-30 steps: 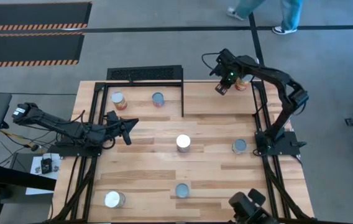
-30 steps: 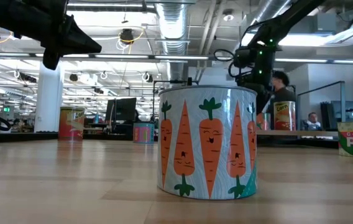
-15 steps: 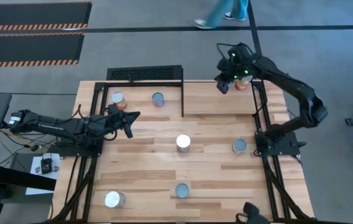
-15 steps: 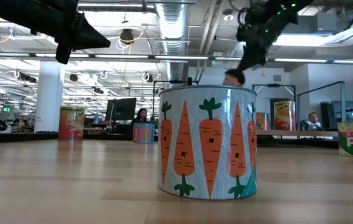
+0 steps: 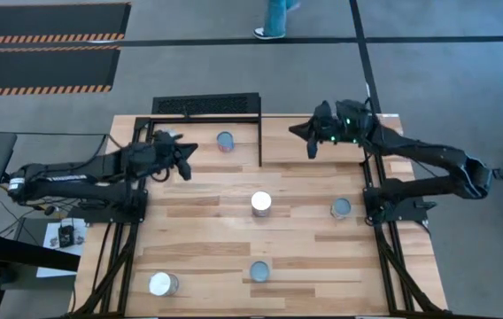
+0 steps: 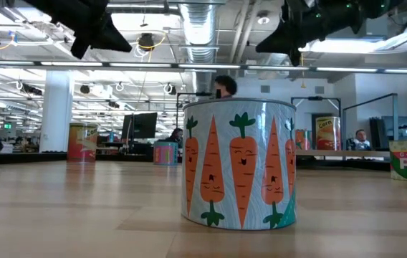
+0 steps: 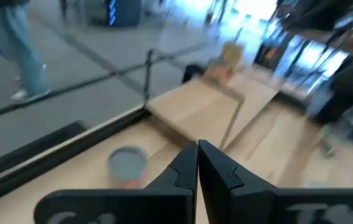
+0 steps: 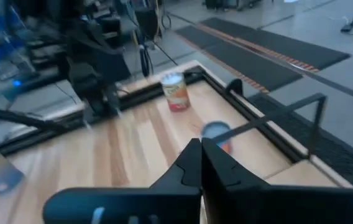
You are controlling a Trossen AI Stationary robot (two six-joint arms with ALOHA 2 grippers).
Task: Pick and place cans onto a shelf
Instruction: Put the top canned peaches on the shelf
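Cans sit scattered across the tabletop (image 5: 207, 213) — one with a grey top at the front, which the low view alone shows as carrot-printed (image 6: 238, 164). My left fingers (image 5: 183, 159) hang pressed together over the tabletop (image 5: 234, 155) near a grey-topped can (image 5: 225, 140); my right fingers (image 5: 307, 139) — also together, empty — hover beyond the black bar.

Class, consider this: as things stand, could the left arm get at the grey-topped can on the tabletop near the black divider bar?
Probably yes. The left claw hangs shut beside the grey-topped can, with only bare tabletop between them; it would have to open first.
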